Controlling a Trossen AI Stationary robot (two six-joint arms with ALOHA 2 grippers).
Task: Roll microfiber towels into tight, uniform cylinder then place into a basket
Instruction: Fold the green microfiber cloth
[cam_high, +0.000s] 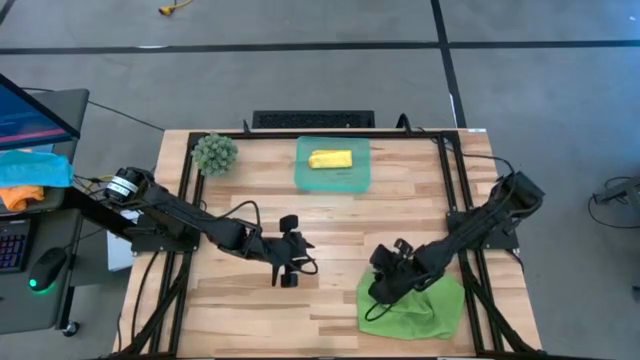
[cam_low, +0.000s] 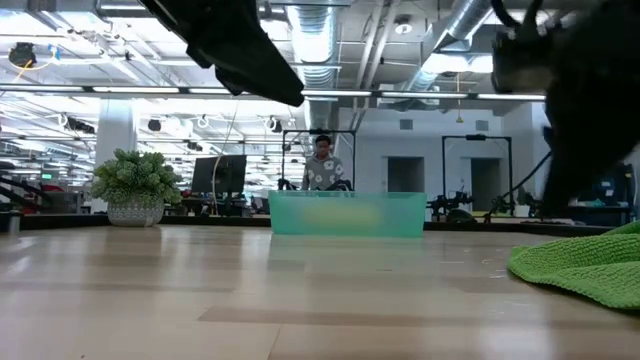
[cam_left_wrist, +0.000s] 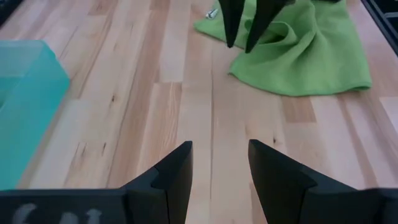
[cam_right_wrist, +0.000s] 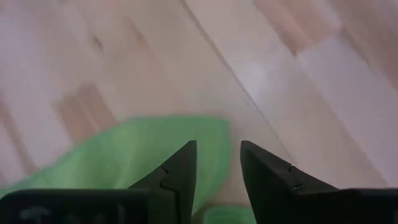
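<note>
The right claw (cam_high: 383, 290) is seen poised at the far-left edge of the crumpled light green towel (cam_high: 420, 305), its two fingers parted by a narrow gap with nothing gripped between them; whether the tips touch the cloth cannot be told. The left claw (cam_high: 290, 272) is held above bare wood near the middle of the tabletop (cam_high: 330, 225), its fingers likewise set partly apart and empty, well clear of the green towel. The yellow towel (cam_high: 330, 159) is shown already rolled and lying inside the translucent teal basket (cam_high: 360, 180), which stands at the far edge of the tabletop. A potted green plant (cam_high: 214, 152) is placed at the far left corner. The tabletop is made of pale wooden planks and is framed by black rails. Beyond it, a large open hall is seen in the low view, with exposed ceiling ducts, strip lights, monitors and a person (cam_low: 322, 165) behind the basket. A mouse (cam_high: 48, 268) with a green light is seen on a side desk at the left. No writing can be read.
</note>
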